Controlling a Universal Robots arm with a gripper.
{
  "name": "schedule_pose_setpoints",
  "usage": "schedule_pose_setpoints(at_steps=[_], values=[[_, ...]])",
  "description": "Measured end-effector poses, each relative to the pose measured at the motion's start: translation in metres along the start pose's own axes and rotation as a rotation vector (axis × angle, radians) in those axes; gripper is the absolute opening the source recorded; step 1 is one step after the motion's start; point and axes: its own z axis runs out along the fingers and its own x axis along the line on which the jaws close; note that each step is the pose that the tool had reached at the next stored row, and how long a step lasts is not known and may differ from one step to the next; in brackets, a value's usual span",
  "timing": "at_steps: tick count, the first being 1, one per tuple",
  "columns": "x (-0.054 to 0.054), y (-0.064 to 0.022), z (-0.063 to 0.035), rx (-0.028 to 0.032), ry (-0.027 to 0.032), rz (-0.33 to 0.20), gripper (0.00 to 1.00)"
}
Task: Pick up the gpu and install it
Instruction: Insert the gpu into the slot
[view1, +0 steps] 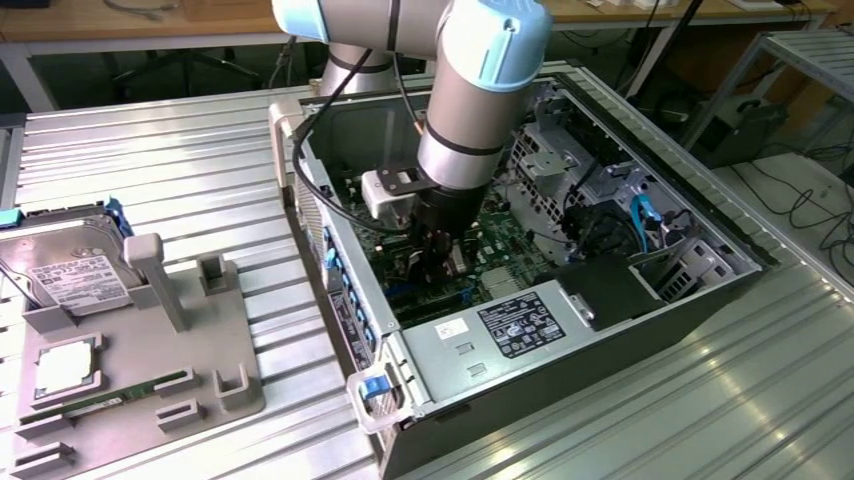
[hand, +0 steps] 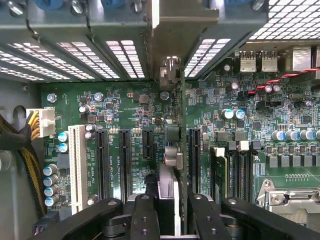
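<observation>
Reaching down into case (view1: 641, 330), pincer (hand: 172, 200) gripping gpu (hand: 170, 145)

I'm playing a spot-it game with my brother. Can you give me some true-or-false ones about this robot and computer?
1. The gripper holds the gpu inside the computer case. True.
2. The hard drive sits inside the case. False: it lies on the grey holder outside, at the exterior view's left.
3. The motherboard is red. False: it is green.
4. A white slot stands beside black slots. True.
</observation>
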Motion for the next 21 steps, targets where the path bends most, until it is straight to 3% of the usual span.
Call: schedule_pose_setpoints(at_steps=[4, 14, 17, 21], values=[[0.000, -0.0003, 0.0063, -0.0007, 0.0014, 0.000, 0.28], [0.000, -0.0004, 0.0083, 0.0012, -0.0027, 0.000, 0.29], [0.000, -0.0003, 0.0065, 0.0003, 0.0003, 0.000, 0.35], [0.000, 0.0003, -0.0064, 0.0078, -0.0002, 0.000, 0.35]])
